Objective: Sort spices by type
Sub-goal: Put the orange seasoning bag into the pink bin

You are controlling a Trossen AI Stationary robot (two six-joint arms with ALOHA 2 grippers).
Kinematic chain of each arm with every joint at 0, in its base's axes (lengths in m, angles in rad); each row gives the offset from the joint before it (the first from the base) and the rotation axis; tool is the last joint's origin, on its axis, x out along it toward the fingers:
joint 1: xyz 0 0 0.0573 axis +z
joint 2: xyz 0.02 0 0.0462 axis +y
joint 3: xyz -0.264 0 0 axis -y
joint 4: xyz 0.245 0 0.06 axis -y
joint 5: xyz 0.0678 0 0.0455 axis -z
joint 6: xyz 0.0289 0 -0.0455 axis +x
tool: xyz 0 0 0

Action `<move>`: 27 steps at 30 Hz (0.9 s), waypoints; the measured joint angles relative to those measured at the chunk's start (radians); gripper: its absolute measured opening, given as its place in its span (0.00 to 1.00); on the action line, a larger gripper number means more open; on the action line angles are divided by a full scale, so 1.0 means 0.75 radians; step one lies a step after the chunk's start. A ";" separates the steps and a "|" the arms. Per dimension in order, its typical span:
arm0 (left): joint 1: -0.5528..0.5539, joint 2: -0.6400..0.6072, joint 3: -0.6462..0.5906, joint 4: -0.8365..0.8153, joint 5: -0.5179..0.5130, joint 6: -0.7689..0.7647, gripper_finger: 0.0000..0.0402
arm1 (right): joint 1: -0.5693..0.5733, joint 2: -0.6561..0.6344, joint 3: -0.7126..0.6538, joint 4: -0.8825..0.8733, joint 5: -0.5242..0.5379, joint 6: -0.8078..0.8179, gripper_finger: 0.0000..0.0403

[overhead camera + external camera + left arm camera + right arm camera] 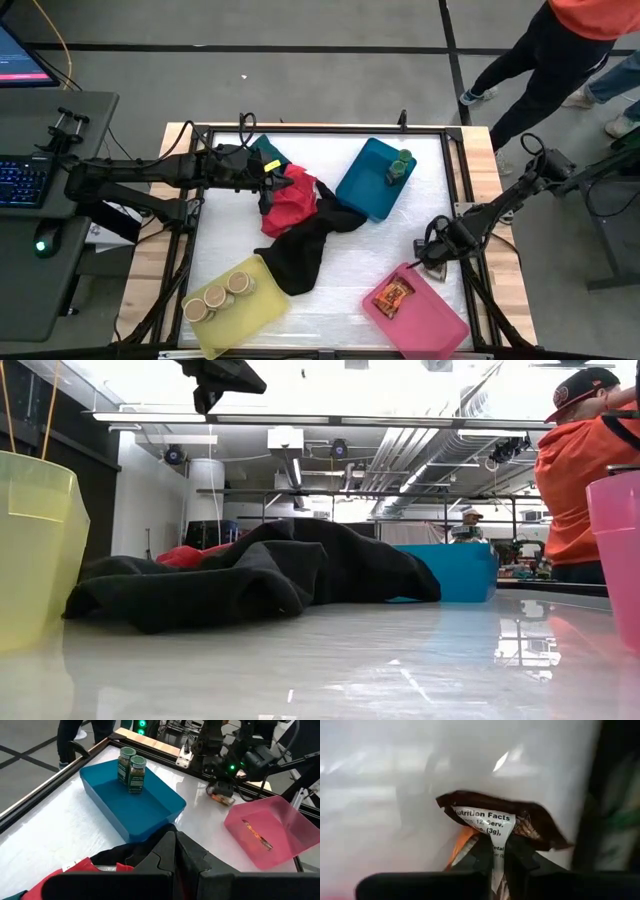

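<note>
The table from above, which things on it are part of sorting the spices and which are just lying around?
Part of the job:
- tan-lidded jars in the yellow tray
- green-lidded jars in the blue tray
- packet in the pink tray
- second packet, pinched by the right gripper

Lying about:
- black cloth
- red cloth
- green cloth

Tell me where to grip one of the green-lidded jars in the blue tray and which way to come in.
Grip a green-lidded jar across its lid and neck, coming straight down. Both jars stand upright and side by side in one corner of the blue tray, so the tray walls and the neighbouring jar would likely block a side approach.
</note>
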 joint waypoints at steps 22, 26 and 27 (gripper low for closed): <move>0.000 0.000 0.000 0.000 -0.023 -0.018 0.00 | 0.140 0.409 0.963 0.049 0.131 -0.863 0.03; 0.000 0.000 0.000 0.000 -0.024 -0.027 0.00 | 0.195 0.626 0.992 0.046 -0.095 -0.878 0.08; 0.000 0.000 0.000 0.000 -0.024 -0.027 0.00 | 0.207 0.671 0.994 0.051 -0.145 -0.879 0.08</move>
